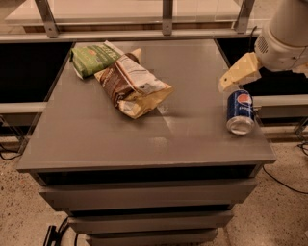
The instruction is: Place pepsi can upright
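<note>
The pepsi can (239,111) is dark blue with the round logo showing. It lies on its side near the right front corner of the grey table (96,139), with a silver end turned toward the camera. My gripper (226,85), cream-coloured, hangs from the white arm (284,38) just above and behind the can. It is apart from the can and holds nothing that I can see.
A brown-and-white chip bag (132,85) lies in the middle back of the table, and a green bag (94,58) lies behind it at the back left. The can is close to the table's right edge. A rail with metal posts (166,14) runs behind.
</note>
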Robot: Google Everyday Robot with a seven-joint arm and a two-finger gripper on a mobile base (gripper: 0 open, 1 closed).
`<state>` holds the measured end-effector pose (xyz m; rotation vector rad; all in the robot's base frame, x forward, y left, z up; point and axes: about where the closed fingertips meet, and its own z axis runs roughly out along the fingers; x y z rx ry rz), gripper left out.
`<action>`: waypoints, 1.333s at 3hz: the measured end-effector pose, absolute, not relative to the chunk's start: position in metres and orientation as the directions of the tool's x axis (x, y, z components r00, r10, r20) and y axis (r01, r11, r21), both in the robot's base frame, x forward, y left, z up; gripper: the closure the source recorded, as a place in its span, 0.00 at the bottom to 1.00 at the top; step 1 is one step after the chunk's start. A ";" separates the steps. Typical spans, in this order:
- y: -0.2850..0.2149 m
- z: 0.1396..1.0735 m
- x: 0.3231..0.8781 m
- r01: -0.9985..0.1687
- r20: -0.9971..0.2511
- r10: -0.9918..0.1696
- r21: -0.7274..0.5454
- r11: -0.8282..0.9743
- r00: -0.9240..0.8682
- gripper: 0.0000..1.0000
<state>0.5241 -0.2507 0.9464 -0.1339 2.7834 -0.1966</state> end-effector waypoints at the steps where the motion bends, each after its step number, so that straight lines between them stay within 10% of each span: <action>1: -0.250 0.947 0.525 -0.069 -0.337 -0.117 -0.152 0.986 -0.934 0.00; 4: -0.258 0.920 0.523 0.193 -0.240 0.197 0.038 0.980 -0.951 0.00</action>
